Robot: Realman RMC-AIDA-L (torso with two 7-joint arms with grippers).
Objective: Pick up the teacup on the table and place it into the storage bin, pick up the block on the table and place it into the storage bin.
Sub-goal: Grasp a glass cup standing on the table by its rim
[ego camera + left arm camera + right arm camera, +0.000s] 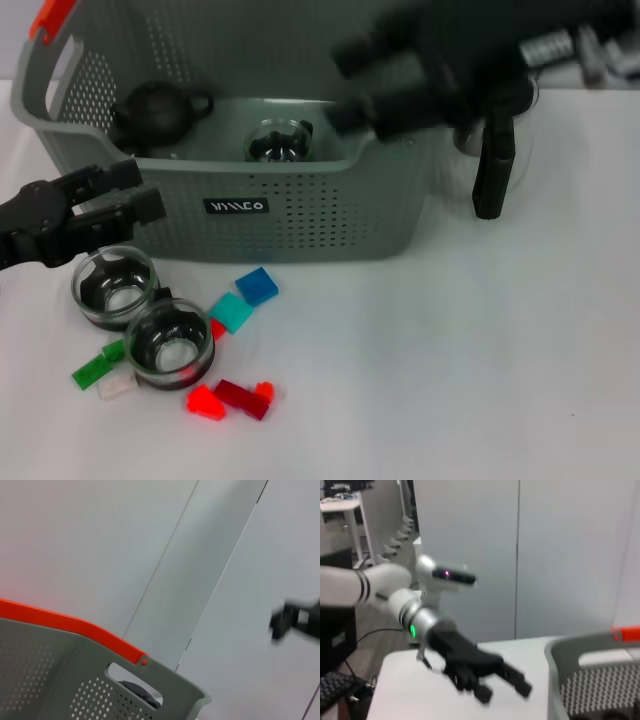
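From the head, the bin holds one cup, two cups and blocks lie before it, the left gripper spread and empty, the right gripper over the bin spread; the left wrist shows the bin's rim; the right wrist shows the left gripper spread beside it.

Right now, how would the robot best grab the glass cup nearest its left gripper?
Probably by the rim, from straight above. The glass cup stands upright, mouth open, and a second cup crowds one side. The left gripper hovers nearby, fingers apart.
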